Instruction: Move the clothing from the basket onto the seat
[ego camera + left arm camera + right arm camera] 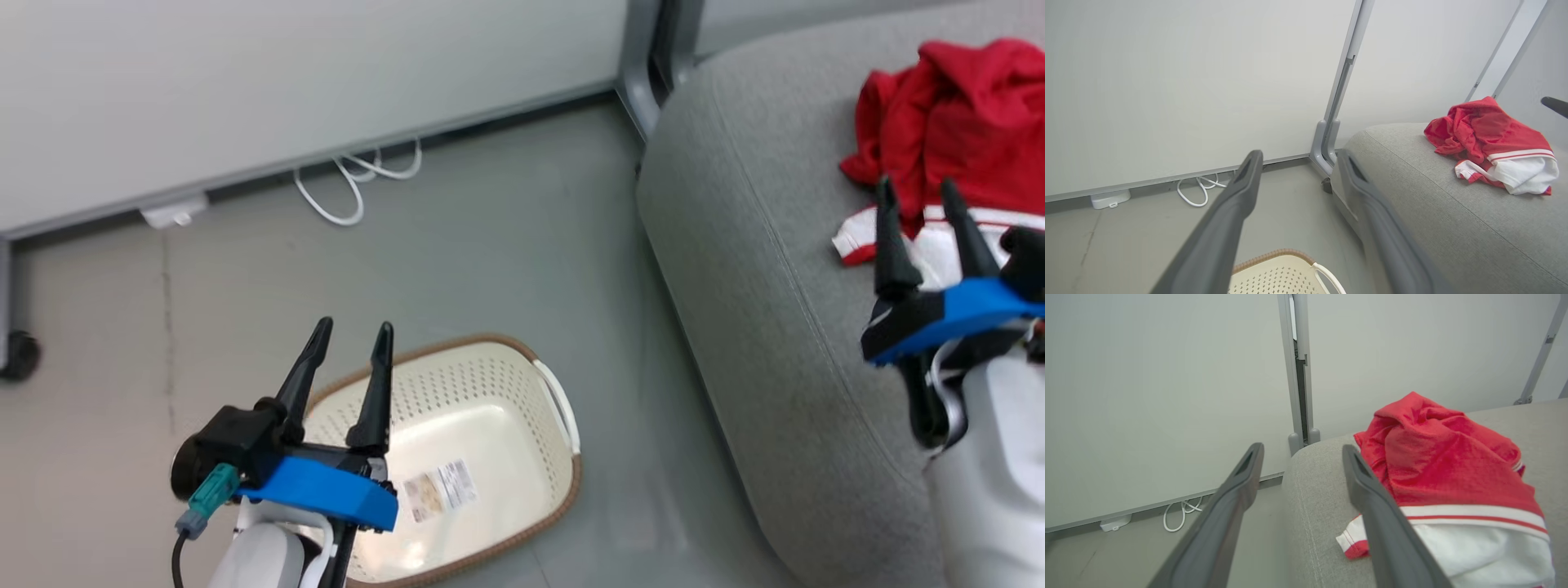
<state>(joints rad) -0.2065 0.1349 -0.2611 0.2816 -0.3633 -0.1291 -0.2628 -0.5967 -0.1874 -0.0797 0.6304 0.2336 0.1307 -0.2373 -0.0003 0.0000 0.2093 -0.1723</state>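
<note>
The red clothing (955, 122) with white trim lies crumpled on the grey seat (759, 269) at the right; it also shows as a heap (1490, 143) in the left wrist view and close up (1441, 473) in the right wrist view. My right gripper (918, 196) hovers open just above the seat beside the clothing, nothing between its fingers. The cream basket (482, 425) with a brown rim stands on the floor, with no clothing in the part that shows and a label on its bottom. My left gripper (355, 331) hangs open above the basket's left side.
A pale wall panel (286, 82) and a grey post (641, 73) stand behind. White cables (351, 184) and a small white box (171, 214) lie along the wall's foot. A dark caster (18, 355) sits at the far left. Grey floor (490, 245) separates basket and seat.
</note>
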